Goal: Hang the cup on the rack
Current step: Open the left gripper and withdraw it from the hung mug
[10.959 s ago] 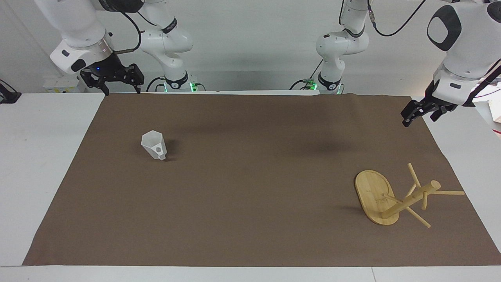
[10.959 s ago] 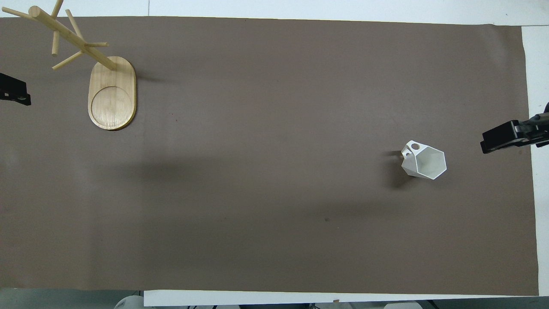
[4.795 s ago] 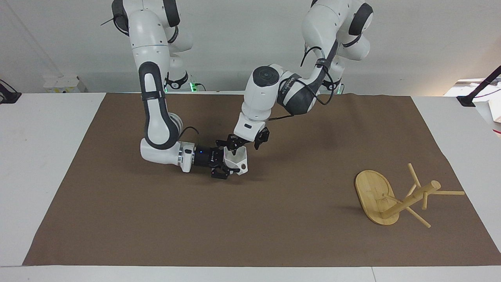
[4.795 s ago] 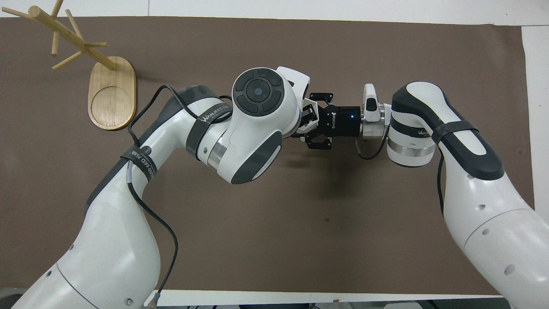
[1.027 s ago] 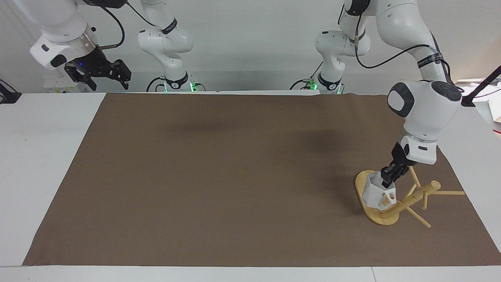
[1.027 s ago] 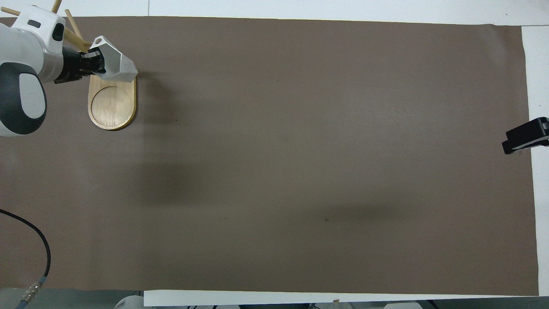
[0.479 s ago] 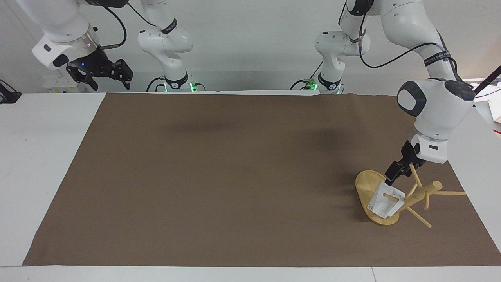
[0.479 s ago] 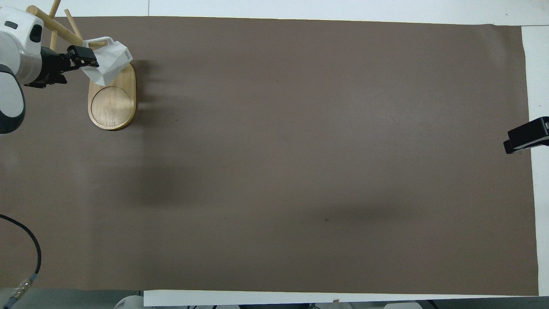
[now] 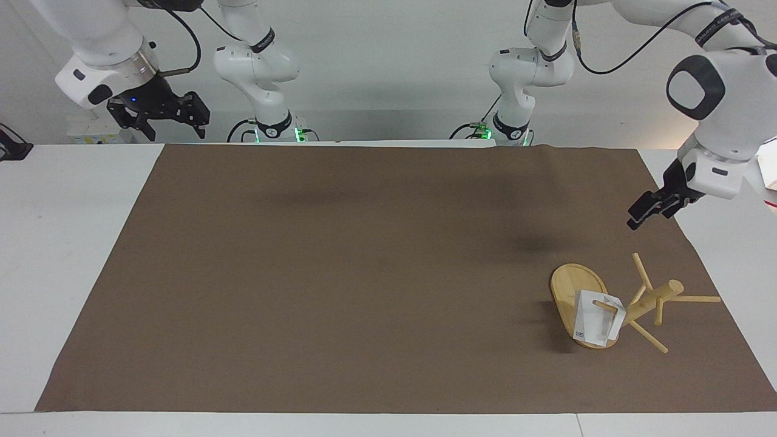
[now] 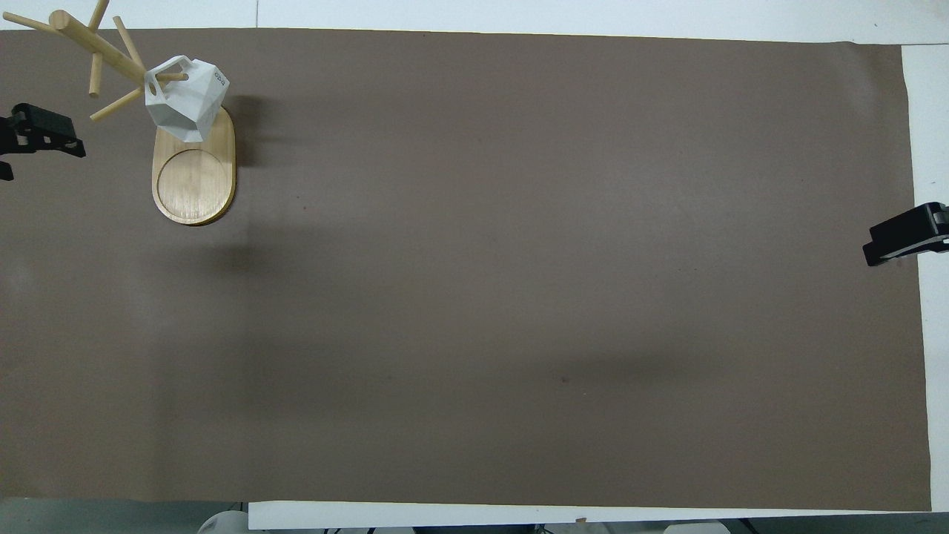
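The white faceted cup [image 9: 592,320] hangs by its handle on a peg of the bamboo rack [image 9: 651,301], above the rack's oval base [image 9: 567,286], at the left arm's end of the table. In the overhead view the cup [image 10: 185,100] hangs over the base's [image 10: 194,182] end by the post. My left gripper [image 9: 647,213] is open and empty, raised clear of the rack. It shows at the edge of the overhead view [image 10: 44,137]. My right gripper [image 9: 161,119] is open and empty, waiting raised by the right arm's end of the table; it also shows in the overhead view [image 10: 897,243].
A brown mat [image 9: 364,273] covers most of the white table [image 9: 67,243]. Nothing else stands on it. The rack's free pegs [image 9: 698,298] stick out toward the mat's edge.
My left gripper has let go of the cup and risen away from the rack toward the robots. The cup has swung down to hang still on the peg. The right arm barely moved.
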You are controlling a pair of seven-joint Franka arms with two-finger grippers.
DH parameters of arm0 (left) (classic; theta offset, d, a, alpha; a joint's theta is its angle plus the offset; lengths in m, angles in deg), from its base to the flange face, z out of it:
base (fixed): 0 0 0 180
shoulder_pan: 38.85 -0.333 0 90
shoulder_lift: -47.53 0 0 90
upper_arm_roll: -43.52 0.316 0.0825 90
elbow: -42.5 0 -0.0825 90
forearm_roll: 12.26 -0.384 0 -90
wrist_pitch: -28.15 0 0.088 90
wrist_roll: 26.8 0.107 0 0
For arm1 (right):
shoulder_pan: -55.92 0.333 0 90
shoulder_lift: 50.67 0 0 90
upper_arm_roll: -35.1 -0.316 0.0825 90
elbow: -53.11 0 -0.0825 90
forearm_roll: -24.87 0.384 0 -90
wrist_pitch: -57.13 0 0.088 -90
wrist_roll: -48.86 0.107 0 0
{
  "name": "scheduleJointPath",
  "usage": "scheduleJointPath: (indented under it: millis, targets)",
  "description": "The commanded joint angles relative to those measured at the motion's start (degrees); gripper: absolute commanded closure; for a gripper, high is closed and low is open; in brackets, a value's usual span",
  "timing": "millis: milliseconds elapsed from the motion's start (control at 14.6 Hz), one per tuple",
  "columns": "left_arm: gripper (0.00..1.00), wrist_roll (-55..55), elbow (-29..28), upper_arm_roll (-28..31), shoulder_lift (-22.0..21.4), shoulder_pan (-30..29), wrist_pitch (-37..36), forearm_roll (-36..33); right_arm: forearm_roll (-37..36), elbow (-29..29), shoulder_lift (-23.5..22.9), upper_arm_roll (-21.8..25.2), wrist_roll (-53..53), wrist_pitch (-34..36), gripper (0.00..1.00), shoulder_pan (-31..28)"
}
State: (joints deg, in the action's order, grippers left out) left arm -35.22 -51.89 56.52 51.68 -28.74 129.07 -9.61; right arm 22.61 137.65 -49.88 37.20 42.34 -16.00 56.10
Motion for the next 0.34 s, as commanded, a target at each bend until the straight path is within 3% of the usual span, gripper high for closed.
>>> scheduleJointPath:
  millis: [0,137,274]
  targets:
    - [0.00,6.61,3.15,0.19,-2.12,0.26,-7.81,-0.46,1.29,0.01,0.09,-0.17,0.90,0.09,0.01,-0.53]
    - [0.00,12.02,7.71,-0.43,-1.95,0.96,-13.80,-0.46,1.29,0.01,0.17,-0.17,0.90,0.09,0.01,-0.62]
    - [0.00,11.94,9.14,-0.52,-1.60,1.66,-14.61,-0.81,1.38,0.10,0.17,-0.17,0.90,0.18,0.01,-0.71]
